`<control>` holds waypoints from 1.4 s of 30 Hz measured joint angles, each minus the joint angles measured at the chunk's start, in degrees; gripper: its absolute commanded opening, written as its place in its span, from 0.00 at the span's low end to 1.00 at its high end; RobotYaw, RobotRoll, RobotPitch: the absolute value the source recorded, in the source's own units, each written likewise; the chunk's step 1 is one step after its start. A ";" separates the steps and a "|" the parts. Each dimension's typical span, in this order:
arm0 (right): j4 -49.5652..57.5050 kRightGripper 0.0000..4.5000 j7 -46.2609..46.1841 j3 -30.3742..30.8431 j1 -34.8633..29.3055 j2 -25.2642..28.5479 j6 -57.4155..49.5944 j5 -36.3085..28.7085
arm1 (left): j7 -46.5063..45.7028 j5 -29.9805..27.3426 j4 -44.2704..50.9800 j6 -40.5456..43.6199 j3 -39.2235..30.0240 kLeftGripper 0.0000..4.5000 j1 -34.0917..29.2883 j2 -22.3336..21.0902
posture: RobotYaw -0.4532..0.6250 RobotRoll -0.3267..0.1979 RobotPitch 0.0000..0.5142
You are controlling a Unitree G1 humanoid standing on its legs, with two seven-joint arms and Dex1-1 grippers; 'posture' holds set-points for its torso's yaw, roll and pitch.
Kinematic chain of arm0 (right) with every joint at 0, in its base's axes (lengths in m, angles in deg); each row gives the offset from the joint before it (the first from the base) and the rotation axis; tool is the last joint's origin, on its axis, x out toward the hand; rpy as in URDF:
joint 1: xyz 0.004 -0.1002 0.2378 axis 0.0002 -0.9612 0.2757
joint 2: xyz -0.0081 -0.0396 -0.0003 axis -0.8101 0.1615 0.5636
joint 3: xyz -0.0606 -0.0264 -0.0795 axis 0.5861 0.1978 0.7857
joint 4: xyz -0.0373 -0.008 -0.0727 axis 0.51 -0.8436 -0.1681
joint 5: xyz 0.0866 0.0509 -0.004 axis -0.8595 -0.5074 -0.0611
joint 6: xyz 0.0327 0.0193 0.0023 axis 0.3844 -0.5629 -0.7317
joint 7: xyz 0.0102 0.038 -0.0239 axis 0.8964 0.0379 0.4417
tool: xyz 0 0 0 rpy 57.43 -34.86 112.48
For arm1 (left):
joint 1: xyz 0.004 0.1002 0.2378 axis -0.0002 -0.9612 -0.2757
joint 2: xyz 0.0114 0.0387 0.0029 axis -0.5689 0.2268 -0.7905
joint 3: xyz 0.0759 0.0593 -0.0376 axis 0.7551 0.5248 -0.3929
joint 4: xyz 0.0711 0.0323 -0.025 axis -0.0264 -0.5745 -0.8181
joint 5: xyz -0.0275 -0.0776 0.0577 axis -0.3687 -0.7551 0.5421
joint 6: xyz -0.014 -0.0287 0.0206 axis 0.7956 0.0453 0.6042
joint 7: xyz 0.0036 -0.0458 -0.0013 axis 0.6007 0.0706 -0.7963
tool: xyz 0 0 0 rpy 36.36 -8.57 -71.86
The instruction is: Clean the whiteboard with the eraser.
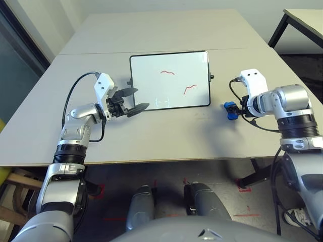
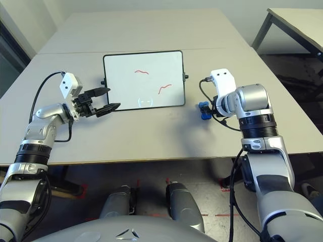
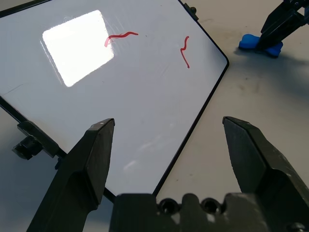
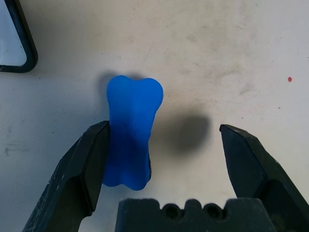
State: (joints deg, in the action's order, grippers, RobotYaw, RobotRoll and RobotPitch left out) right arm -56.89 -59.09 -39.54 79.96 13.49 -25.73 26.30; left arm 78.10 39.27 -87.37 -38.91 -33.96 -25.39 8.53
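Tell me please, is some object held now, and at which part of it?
Nothing is held: the right claw is open over the blue eraser, and the left claw is open and empty.

the eraser (image 1: pixel 231 110) lies on the table (image 1: pixel 166 141), right of the whiteboard (image 1: pixel 170 80).

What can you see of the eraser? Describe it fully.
The eraser is a small, bright blue, bone-shaped block, smooth and foam-like in look, with lobed ends, a narrower middle and a dark underside. It lies flat on the table, to the right of the whiteboard and apart from it. The open right gripper is over it, one finger close beside its edge; whether they touch, I cannot tell.
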 measured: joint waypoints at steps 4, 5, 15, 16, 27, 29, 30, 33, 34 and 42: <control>-0.06 1.00 -0.51 -0.31 0.00 -0.72 -0.01 0.05 | 0.12 0.09 -0.92 -0.51 0.02 1.00 0.28 0.00 | 0.29 0.62 0.10; -0.06 1.00 -0.55 -0.31 0.00 -0.83 -0.03 0.06 | 0.15 0.10 -1.02 -0.53 0.02 1.00 0.35 0.00 | 0.29 0.62 0.10; -0.06 1.00 -0.55 -0.04 -0.50 -1.65 -0.24 0.12 | 0.26 0.10 -1.51 -0.85 0.01 1.00 0.99 0.00 | 0.30 0.62 0.12; -0.06 1.00 -0.54 -0.01 -0.62 -1.66 -0.24 0.13 | 0.26 0.10 -1.53 -0.85 0.01 1.00 0.99 0.00 | 0.29 0.62 0.12; 0.98 0.78 -0.18 0.56 -1.27 -1.79 -0.07 0.22 | 0.25 0.32 -3.09 -0.85 0.03 1.00 2.95 -0.02 | 0.28 0.62 0.13; 1.69 0.61 0.14 1.01 -1.49 -1.94 -0.08 0.09 | 0.25 0.45 -3.11 -0.85 0.03 1.00 3.26 -0.02 | 0.28 0.62 0.14; 2.20 0.54 0.35 1.22 -1.78 -1.94 -0.07 0.06 | 0.24 0.51 -3.12 -0.85 0.04 1.00 3.27 -0.02 | 0.28 0.62 0.14; 3.11 0.29 0.45 1.77 -2.12 -1.94 -0.21 0.08 | 0.23 0.70 -3.31 -0.85 0.04 1.00 3.27 -0.02 | 0.28 0.62 0.14; 3.42 0.21 0.45 1.95 -2.17 -1.94 -0.32 0.09 | 0.22 0.81 -3.31 -0.85 0.04 1.00 3.30 -0.02 | 0.28 0.62 0.14; 6.06 0.08 3.35 7.15 -2.18 1.30 0.44 0.14 | 0.20 1.37 -3.42 -0.85 0.03 1.00 3.68 -0.03 | 0.28 0.62 0.14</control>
State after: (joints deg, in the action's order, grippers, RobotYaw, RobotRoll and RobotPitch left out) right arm -50.82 -55.74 -32.39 77.78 14.79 -25.30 26.44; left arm 78.30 40.64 -90.79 -39.76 -33.93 -21.71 8.51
